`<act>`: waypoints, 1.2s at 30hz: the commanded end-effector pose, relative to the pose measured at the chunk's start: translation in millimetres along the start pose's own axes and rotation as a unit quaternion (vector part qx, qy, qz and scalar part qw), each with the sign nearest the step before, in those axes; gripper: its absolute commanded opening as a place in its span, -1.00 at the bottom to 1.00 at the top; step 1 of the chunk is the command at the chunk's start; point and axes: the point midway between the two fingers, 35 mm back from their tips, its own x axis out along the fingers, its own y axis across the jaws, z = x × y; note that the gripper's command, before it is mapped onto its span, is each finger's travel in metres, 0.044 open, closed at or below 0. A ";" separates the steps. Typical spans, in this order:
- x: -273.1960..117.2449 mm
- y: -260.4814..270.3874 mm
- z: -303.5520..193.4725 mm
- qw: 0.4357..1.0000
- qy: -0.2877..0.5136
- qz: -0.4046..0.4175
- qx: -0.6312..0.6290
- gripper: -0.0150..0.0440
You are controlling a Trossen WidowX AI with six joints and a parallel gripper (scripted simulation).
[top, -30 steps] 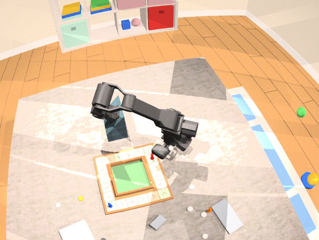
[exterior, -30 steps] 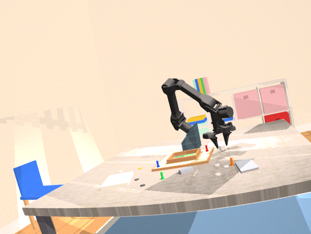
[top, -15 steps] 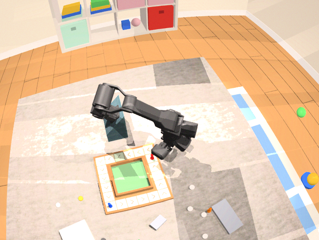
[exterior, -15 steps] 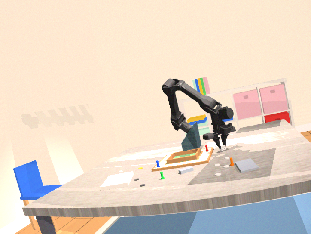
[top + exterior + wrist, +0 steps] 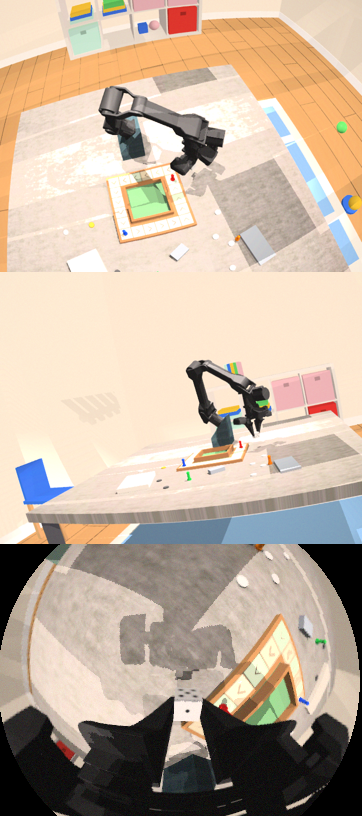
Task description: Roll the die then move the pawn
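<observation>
1. Wrist view: your gripper has its jaws pinched on the white die; one black pip shows on the face turned to this camera. The die's shadow lies on the table just ahead of it.
2. Exterior view: the die sits between the fingertips, a little above the table surface, just beside the far right corner of the game board.
3. Markings: you will find no brand names or readable writing. The only printed signs are the arrow chevrons on the board's track squares.
4. Tray: wooden frame with a green floor, set in the middle of the game board. Nothing shows inside it but shadow.
5. Red pawn: upright on a track square at the board's far right corner, near the gripper.
6. Blue pawn: upright on the track at the near left corner.
7. Off-board pieces: green pawn and orange pawn stand on the table, apart from the board.
8. Shelf unit on the floor behind: it holds a red bin, a pale green bin, pink bins, stacked coloured blocks, a blue cube and a pink ball.
</observation>
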 end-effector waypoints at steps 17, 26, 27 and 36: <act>-75.8 -25.3 -5.4 0.999 0.004 0.013 -0.047 -0.49; -70.2 -68.8 -5.3 0.990 -0.004 0.017 -0.143 -0.49; -69.3 -73.6 -5.7 0.988 -0.004 0.017 -0.153 -0.49; -60.4 -116.4 -12.9 0.969 -0.007 0.015 -0.245 -0.49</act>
